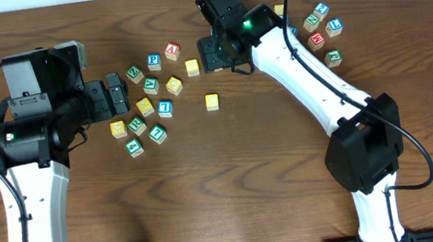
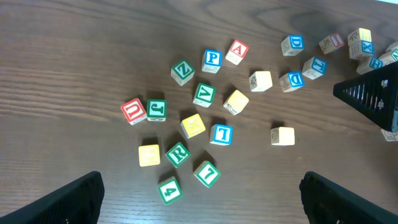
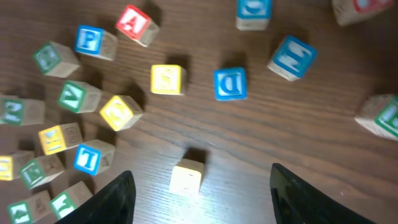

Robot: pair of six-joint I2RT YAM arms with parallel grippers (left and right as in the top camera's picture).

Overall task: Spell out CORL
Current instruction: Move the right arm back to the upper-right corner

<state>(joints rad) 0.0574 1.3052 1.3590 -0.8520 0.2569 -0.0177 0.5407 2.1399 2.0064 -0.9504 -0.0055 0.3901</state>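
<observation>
R cube [image 2: 178, 154]: wooden, green top with a white R, turned at a slant; low in the left cluster, in front of the left gripper.
L cube [image 2: 221, 134]: wooden, blue top with a white letter, turned sideways and not easy to read; just up and right of R cube in the left wrist view, not touching it.
Yellow cube beside R [image 2: 149, 155]: plain yellow top, no letter made out; just left of R cube in the left wrist view, with a narrow gap between.
Lone yellow cube [image 1: 212, 101]: pale yellow top, no letter made out; alone on the bare table [image 1: 209, 190], right of the left cluster in the overhead view.
Layout of the 4: scattered, not in a row.
Left gripper [image 1: 117, 94]: fingers spread very wide, showing at the 2 bottom corners of its own wrist view; nothing between them, nothing touched; at the left edge of the cluster.
Right gripper [image 1: 214, 55]: fingers parted; lone yellow cube seen between the 2 fingers in its own wrist view, nearer the finger at the picture's left, with a gap on both sides; nothing held.
Other cubes: red A [image 2: 237, 50] and blue P [image 2: 212, 60] at the top of the cluster; a second group [image 1: 322, 25] beside the right arm.
</observation>
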